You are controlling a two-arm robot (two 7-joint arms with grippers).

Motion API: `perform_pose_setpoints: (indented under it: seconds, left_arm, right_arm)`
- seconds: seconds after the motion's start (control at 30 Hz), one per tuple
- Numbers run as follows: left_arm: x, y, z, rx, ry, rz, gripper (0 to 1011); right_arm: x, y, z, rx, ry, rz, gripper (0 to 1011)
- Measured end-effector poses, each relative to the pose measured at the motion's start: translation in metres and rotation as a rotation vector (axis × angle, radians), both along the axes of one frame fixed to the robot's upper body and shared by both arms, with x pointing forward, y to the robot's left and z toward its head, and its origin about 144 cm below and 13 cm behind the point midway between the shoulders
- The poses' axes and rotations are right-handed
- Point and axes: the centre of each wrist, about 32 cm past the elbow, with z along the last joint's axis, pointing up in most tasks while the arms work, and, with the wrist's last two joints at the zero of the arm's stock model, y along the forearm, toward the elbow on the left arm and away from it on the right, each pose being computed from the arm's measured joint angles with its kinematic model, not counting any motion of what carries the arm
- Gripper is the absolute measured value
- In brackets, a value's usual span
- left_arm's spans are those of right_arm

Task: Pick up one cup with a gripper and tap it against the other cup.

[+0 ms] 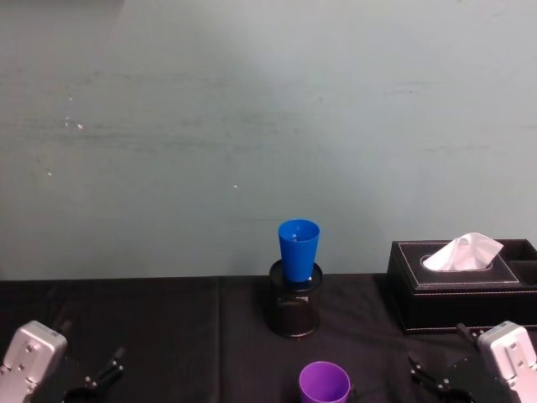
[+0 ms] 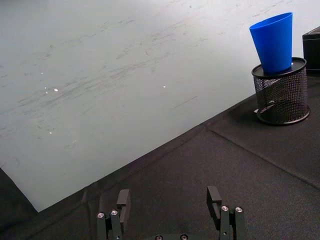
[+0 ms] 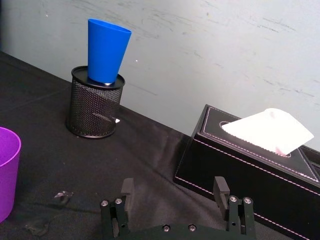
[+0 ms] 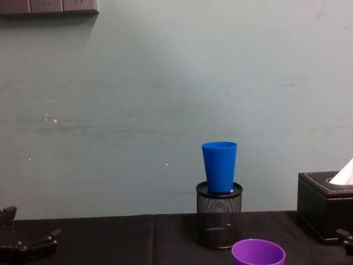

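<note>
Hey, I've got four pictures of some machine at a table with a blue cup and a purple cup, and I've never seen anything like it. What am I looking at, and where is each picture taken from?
This is a two-armed robot seen through its own cameras. One picture looks down from its head and one looks across the table from its chest. The other two are taken from its wrists, just behind each pincer. The left pincer and the right pincer are both open and hold nothing. The table is covered with a black tablecloth. A blue cup stands upright in the mouth of a black mesh pen holder near the wall. A purple cup stands closer to the robot, between the arms. To the robot's right sits a black tissue box.
</note>
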Motion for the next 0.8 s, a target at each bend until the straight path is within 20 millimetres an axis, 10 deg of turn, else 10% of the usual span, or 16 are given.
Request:
perform_pose_setpoints:
  seconds: [0.8]
  left_arm:
    - [0.0,0.0,0.0,0.0,0.0,0.0,1000]
  right_arm:
    - [0.0,0.0,0.0,0.0,0.0,0.0,1003]
